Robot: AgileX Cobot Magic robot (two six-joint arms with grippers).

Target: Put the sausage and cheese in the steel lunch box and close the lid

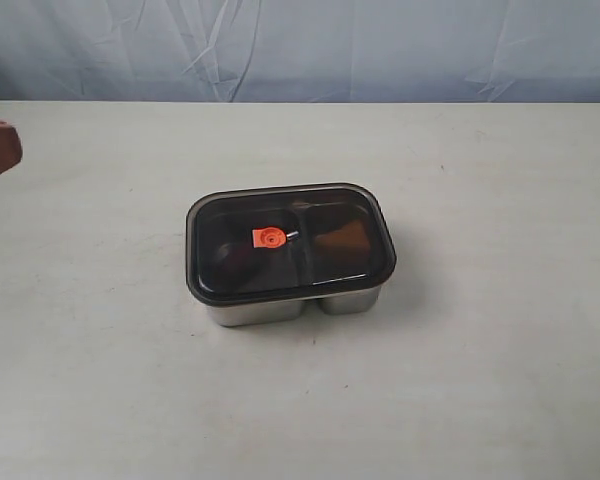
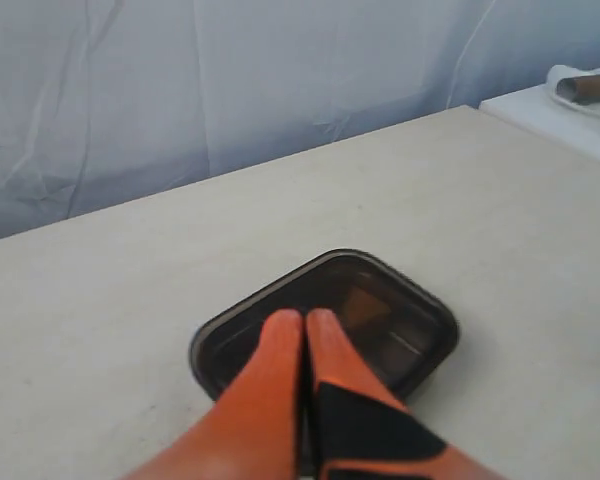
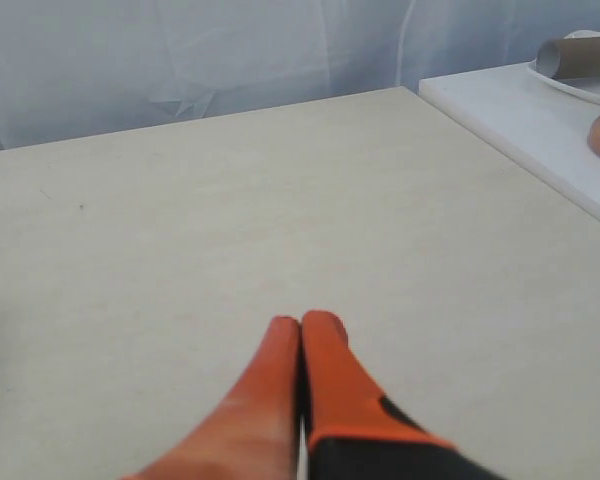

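The steel lunch box [image 1: 280, 308] stands near the middle of the matte, off-white tabletop [image 1: 480, 380], its shiny rounded walls showing only as a narrow band under the lid [image 1: 290, 245], which sits flat on top and covers it to the rim. The lid is a dark, smoky, translucent rounded rectangle with a small orange valve tab [image 1: 270, 238] at its centre. Through it a dull orange wedge, the cheese [image 1: 345, 240], shows in the smaller right-hand compartment; the sausage cannot be made out in the murky larger one. The left pincer [image 2: 304, 322], smooth orange with its jaws pressed together and holding nothing, hangs well off to the left of the lunch box. The right pincer [image 3: 299, 325], likewise closed and empty, is over bare tabletop. Wrinkled pale-blue cloth [image 1: 380, 50] hangs behind.
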